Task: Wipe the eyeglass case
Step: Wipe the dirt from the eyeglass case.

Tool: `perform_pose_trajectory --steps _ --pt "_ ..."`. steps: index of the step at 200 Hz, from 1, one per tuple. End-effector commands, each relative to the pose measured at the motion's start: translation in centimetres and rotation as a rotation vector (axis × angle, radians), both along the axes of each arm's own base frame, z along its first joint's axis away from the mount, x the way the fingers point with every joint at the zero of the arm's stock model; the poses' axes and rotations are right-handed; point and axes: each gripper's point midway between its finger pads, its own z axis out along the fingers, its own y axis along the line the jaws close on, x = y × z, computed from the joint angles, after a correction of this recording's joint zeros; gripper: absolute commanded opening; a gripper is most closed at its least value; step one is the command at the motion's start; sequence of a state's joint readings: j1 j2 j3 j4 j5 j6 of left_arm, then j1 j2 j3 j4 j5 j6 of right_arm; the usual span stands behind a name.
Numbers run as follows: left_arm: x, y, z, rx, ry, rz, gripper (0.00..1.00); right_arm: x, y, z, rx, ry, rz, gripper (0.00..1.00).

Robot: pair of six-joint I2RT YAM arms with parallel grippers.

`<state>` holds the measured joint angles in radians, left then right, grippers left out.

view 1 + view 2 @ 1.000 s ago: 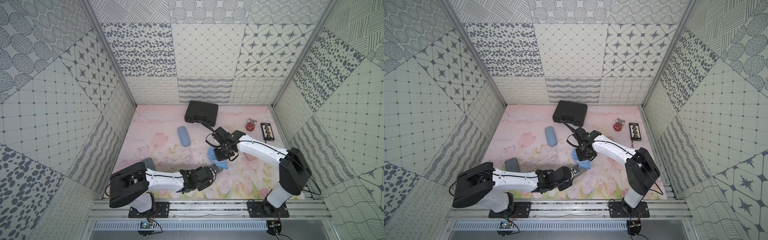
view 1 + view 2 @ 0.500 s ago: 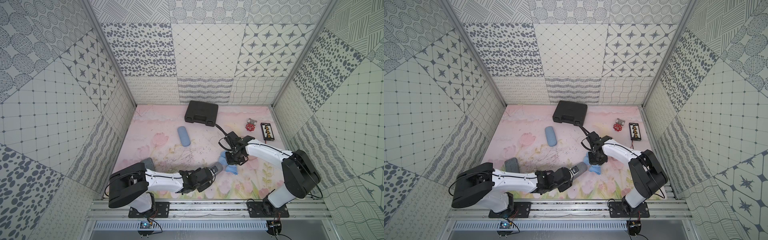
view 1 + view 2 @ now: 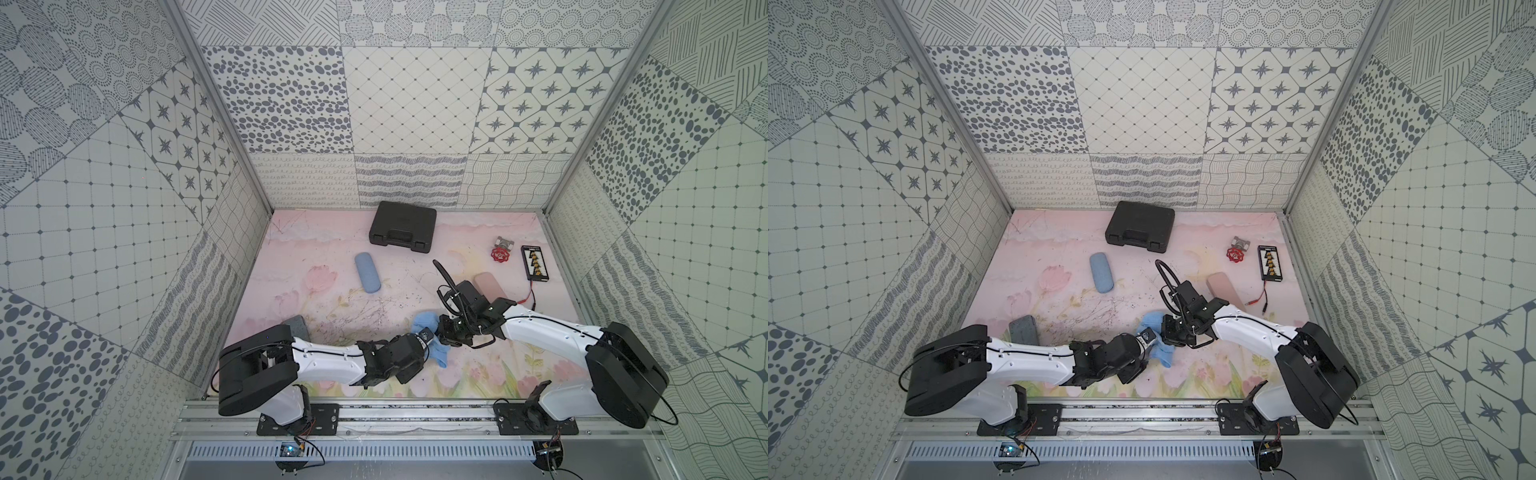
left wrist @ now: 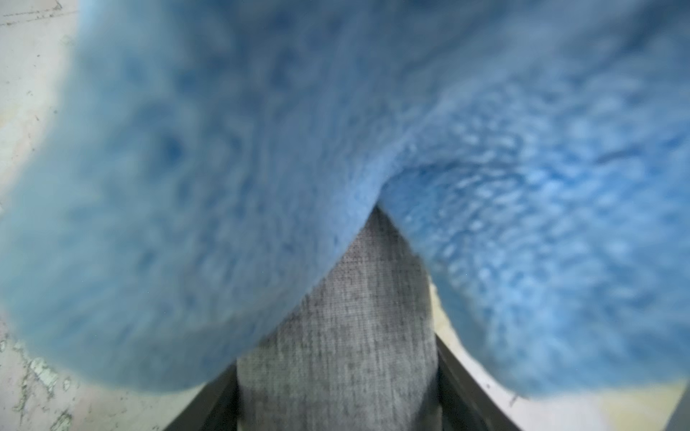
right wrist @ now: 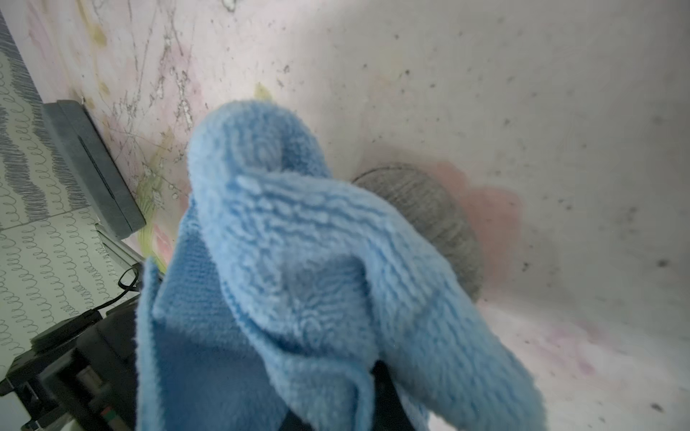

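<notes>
A grey fabric eyeglass case [image 4: 351, 336] sits between the two dark fingers of my left gripper [image 4: 338, 377], which is shut on it near the table's front middle [image 3: 427, 335]. A fluffy blue cloth [image 3: 424, 323] [image 3: 1152, 323] is draped over the case's far end and hides most of it in both top views. The cloth [image 4: 224, 149] fills the left wrist view. My right gripper [image 3: 447, 335] [image 5: 373, 377] is shut on the cloth [image 5: 298, 242]. The case's rounded end [image 5: 429, 212] pokes out from behind it.
A blue case [image 3: 367, 273] lies at mid left, a dark grey case [image 3: 296, 326] at front left and a pink case [image 3: 490, 286] behind my right arm. A black tool case [image 3: 402, 227] stands at the back. A red valve [image 3: 500, 253] and a black connector board [image 3: 535, 262] lie at back right.
My right gripper has carried the blue cloth toward the front, first rightward, then back left over the case's end. The left gripper has stayed almost still with the case.
</notes>
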<state>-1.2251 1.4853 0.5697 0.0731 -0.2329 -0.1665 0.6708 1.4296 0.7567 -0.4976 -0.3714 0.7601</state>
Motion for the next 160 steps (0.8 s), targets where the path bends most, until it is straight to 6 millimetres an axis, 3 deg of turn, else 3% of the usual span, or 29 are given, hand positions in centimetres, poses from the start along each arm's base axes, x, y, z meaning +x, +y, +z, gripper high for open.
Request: perform_pose_trajectory --steps 1,14,26,37,53,70,85,98,112,122,134,142,160 --pt "-0.5 0.7 -0.4 -0.014 0.051 0.030 0.35 1.4 -8.9 -2.7 -0.474 -0.043 -0.023 0.00" --pt "-0.5 0.8 -0.4 -0.006 0.052 0.025 0.35 3.5 -10.7 0.1 -0.630 -0.177 -0.006 0.00" --pt "-0.5 0.7 -0.3 -0.004 0.052 0.025 0.35 4.7 -9.7 2.8 -0.663 -0.282 0.029 0.00" --pt "-0.4 0.7 -0.2 -0.010 0.051 0.027 0.35 4.6 -7.2 4.2 -0.606 -0.323 0.083 0.00" --pt "-0.4 0.6 -0.2 -0.011 0.051 0.025 0.35 3.2 -2.3 5.0 -0.391 -0.301 0.137 0.00" --pt "-0.2 0.6 -0.1 -0.012 0.045 0.029 0.36 0.5 3.0 5.0 -0.078 -0.172 0.141 0.00" --pt "-0.1 0.6 0.0 -0.013 0.040 0.031 0.36 -1.1 5.1 3.8 0.095 -0.052 0.111 0.00" --pt "0.0 0.8 0.1 -0.010 0.029 0.033 0.35 -1.4 3.5 1.5 0.083 0.017 0.076 0.00" --pt "0.0 1.1 0.2 -0.002 0.014 0.024 0.36 -0.4 -0.8 -1.0 -0.045 0.046 0.041 0.00" --pt "0.1 1.1 0.3 0.005 0.002 0.012 0.36 1.0 -4.0 -1.7 -0.197 0.009 0.048 0.00" --pt "0.1 1.0 0.4 0.027 -0.020 -0.016 0.36 3.4 -7.0 -0.8 -0.393 -0.085 0.089 0.00" --pt "0.1 1.1 0.4 0.061 -0.041 -0.036 0.37 5.2 -7.8 0.4 -0.484 -0.151 0.116 0.00" --pt "0.1 1.2 0.2 0.134 -0.072 -0.074 0.37 7.9 -6.4 2.9 -0.515 -0.250 0.179 0.00"
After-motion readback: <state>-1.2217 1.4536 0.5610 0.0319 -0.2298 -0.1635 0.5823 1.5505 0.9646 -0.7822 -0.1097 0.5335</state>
